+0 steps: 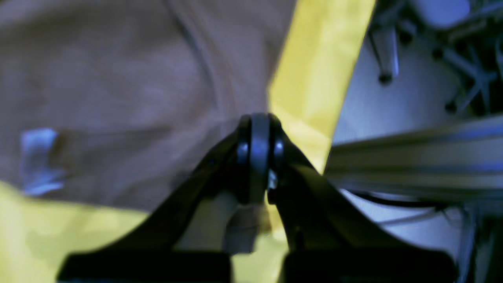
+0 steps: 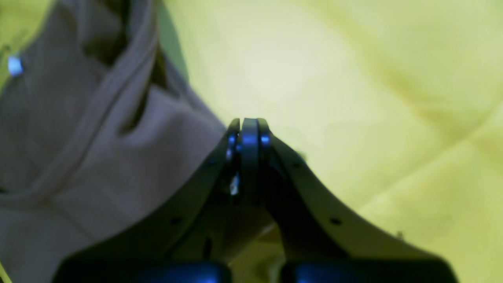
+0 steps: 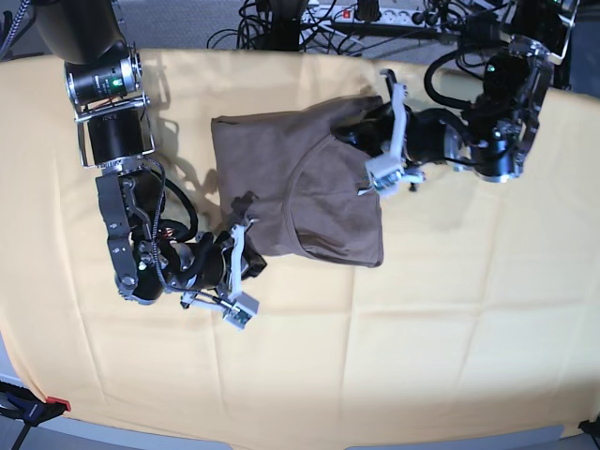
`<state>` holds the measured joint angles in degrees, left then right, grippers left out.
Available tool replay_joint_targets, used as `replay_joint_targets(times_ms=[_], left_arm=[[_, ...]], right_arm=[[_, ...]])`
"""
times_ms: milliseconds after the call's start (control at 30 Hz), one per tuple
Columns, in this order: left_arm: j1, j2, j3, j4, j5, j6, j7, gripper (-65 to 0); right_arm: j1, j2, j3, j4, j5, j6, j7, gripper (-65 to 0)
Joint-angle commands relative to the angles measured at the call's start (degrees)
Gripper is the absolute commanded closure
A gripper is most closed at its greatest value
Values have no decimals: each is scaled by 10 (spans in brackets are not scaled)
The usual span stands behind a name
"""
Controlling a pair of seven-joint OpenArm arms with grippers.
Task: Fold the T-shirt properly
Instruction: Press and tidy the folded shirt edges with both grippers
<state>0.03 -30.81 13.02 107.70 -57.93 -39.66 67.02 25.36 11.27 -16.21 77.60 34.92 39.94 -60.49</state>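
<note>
From the left wrist camera, the left end effector (image 1: 257, 157) has its tips pressed together, and a bit of taupe fabric shows between its arms just below them, so it looks clamped on the shirt (image 1: 118, 98). The shirt fills the upper left of this view, with a light tag (image 1: 37, 161) at the far left and a seam running down it. The yellow cloth (image 1: 322, 70) shows past the shirt's edge and along the bottom left. This view looks beyond the bench: a metal rail (image 1: 416, 157) and cables on a pale floor.

From the right wrist camera, the right end effector (image 2: 247, 137) is also closed. The shirt (image 2: 98, 169) lies to its left with its ribbed collar (image 2: 98, 106) curving through the picture, and fabric seems to sit between its arms, though it is too blurred to be sure. The rest is yellow cloth (image 2: 353, 78).

The base view gives the whole layout that neither wrist camera shows. The shirt (image 3: 300, 187) lies partly folded in the middle of the cloth-covered bench (image 3: 422, 356). The left end effector (image 3: 380, 159) sits at the shirt's upper right edge; the right end effector (image 3: 239, 248) is at its lower left corner. Cables and a power strip (image 3: 366, 14) run along the far edge.
</note>
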Motion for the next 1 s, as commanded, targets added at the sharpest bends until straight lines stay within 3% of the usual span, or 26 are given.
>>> replay_joint_targets(times_ms=[0,233,733,967], left_arm=[[-7,-6,11,9,-7,-3,-13,0],[-7,-6,70,9,60,-3,-24,0],[-4,-5,71,-30,140,-3,-98,0],[-10,-5,71,-51,191,-3,-136,0]], right_arm=[[18,2,-4,3,2,1,14,0],[18,11,-51,-18,-9,1,19,0],[18,13,-55,-19,-9,1,10,0],[18,30,-56,-19,49,1,-54,0]])
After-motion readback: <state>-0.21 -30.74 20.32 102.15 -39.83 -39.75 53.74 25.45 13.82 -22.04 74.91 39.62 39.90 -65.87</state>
